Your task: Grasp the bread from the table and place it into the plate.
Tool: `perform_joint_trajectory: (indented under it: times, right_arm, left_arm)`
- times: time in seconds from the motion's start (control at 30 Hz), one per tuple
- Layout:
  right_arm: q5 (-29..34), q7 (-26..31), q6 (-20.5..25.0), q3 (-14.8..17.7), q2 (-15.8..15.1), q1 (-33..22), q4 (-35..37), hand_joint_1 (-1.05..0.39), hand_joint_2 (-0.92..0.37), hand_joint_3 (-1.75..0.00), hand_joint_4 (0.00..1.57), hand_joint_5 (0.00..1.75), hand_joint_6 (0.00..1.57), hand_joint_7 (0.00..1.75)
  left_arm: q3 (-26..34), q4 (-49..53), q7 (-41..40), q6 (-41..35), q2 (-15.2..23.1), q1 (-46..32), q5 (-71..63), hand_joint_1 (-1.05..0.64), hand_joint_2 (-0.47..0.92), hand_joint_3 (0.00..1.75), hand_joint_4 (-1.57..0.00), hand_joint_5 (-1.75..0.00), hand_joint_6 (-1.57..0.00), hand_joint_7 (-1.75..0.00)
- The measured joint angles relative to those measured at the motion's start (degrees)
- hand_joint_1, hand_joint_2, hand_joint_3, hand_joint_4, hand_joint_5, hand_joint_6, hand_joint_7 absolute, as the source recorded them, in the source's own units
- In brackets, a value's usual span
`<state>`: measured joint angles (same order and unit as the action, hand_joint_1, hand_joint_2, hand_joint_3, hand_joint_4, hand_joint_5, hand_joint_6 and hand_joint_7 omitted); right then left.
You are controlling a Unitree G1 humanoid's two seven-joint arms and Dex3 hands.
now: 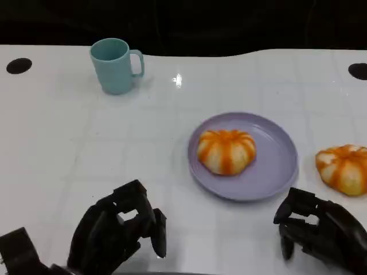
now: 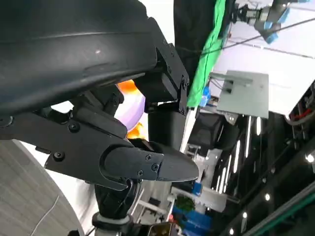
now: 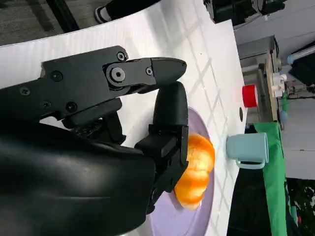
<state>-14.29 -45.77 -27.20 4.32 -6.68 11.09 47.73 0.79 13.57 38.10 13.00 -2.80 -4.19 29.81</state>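
Note:
A round orange-and-white striped bread (image 1: 226, 150) lies in the lilac plate (image 1: 281, 166) at the table's middle right. A second bread of the same kind (image 1: 343, 167) rests on the bare table just right of the plate. My right hand (image 1: 321, 230) hovers near the front edge, below that second bread, fingers curled and holding nothing. My left hand (image 1: 117, 229) sits at the front left, fingers bent in and empty. The right wrist view shows the bread (image 3: 198, 169) on the plate (image 3: 192, 221) beyond my fingers (image 3: 170, 128). In the left wrist view, bread (image 2: 129, 86) and plate (image 2: 133, 110) peek past the hand.
A teal mug (image 1: 116, 65) stands at the back left of the white table (image 1: 86, 143). Black round holes mark the table's far corners (image 1: 19, 65). The right wrist view also shows the mug (image 3: 248, 150) and a red-capped item (image 3: 250, 95) beyond.

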Motion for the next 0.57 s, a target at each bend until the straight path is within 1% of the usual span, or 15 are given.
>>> perform_joint_trajectory:
  times: [0.27,0.33,0.43,0.5,0.57]
  right_arm:
    - [-0.1,0.21,0.71,0.07,0.0,-0.55,-1.55,-0.58,-0.92,-0.26,0.69,1.73,0.71,1.38]
    - [-0.2,0.33,2.11,0.05,-0.05,-1.01,-2.84,-0.59,-0.92,-0.26,0.69,1.73,0.71,1.38]
    - [-0.2,0.6,3.51,0.0,-0.18,-1.66,-4.45,-0.57,-0.92,-0.25,0.69,1.74,0.71,1.38]
    - [-0.28,0.59,3.55,0.01,-0.18,-1.98,-4.82,-0.57,-0.92,-0.25,0.7,1.75,0.71,1.38]
    - [-0.34,0.49,3.37,0.03,-0.18,-2.17,-4.94,-0.52,-0.92,-0.27,0.68,1.75,0.68,1.38]
  left_arm:
    - [0.69,-0.43,0.37,-1.8,-0.06,-0.33,0.57,-0.71,0.92,0.21,-0.97,-1.75,-0.85,-1.64]
    - [0.96,-0.17,0.61,-1.79,-0.03,-0.32,0.47,-0.71,0.92,0.21,-0.96,-1.75,-0.84,-1.64]
    - [1.34,0.0,0.62,-1.83,-0.01,-0.33,0.43,-0.72,0.92,0.19,-0.95,-1.75,-0.83,-1.64]
    - [1.46,-0.22,0.62,-2.42,-0.01,-0.4,0.47,-0.72,0.92,0.19,-0.95,-1.75,-0.83,-1.64]
    - [1.49,-0.47,0.62,-3.0,-0.01,-0.53,0.48,-0.72,0.92,0.19,-0.95,-1.75,-0.82,-1.64]
